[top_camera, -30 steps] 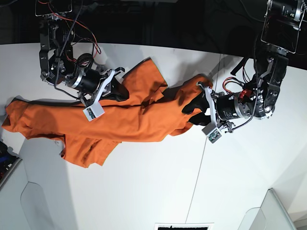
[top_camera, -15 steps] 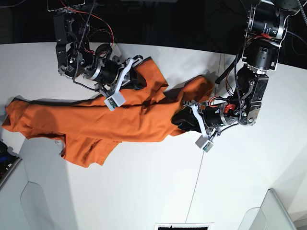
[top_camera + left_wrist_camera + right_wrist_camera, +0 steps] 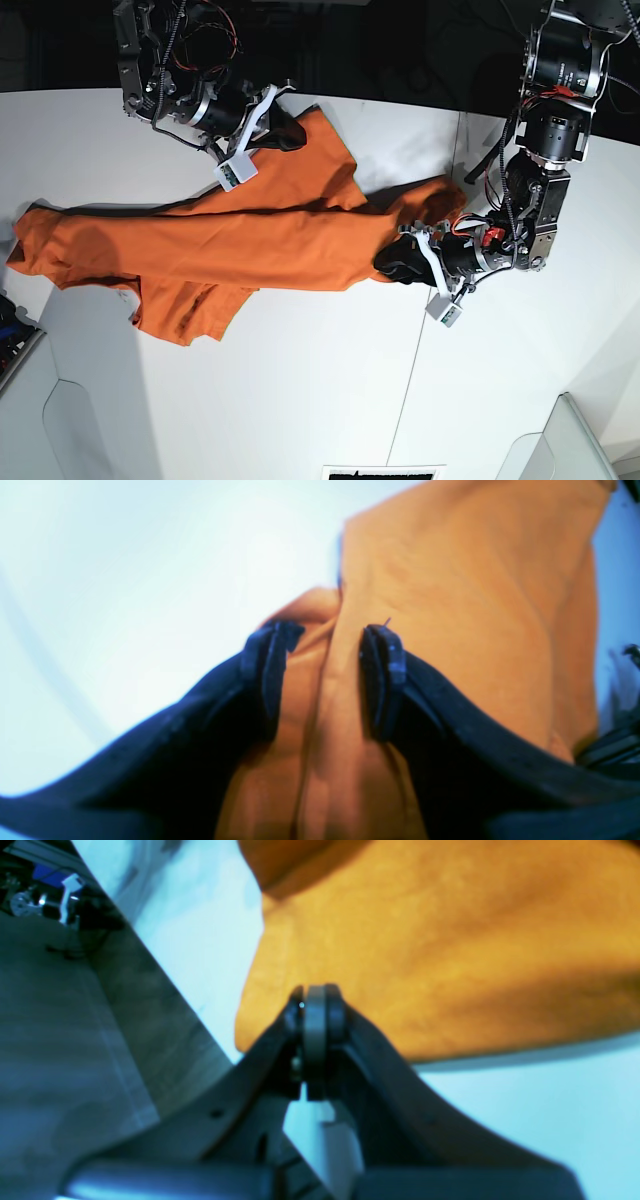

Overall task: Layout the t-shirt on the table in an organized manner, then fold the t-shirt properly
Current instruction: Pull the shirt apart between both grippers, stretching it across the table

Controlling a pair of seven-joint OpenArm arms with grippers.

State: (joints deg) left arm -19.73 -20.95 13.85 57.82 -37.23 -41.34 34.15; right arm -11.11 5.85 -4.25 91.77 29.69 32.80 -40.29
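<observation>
I judge the task barely begun: the t-shirt lies bunched in a long twisted band across the table, one end crumpled near the table's edge on the left of the base view, the other end drawn up between my two arms, so it is neither laid out flat nor folded. All of the spreading and every fold is left to do. My right gripper, at the upper left of the base view, has its jaws pressed fully together; the wrist view shows orange cloth just behind the tips, but I cannot tell whether any fabric is pinched between them. My left gripper, at the right of the base view, has its jaws standing apart with a ridge of cloth running up between the pads; the fabric seems to touch the pad on the right, yet I cannot say it is truly clamped. By count I see one shirt, one table and two grippers; nothing else lies on the work surface.
</observation>
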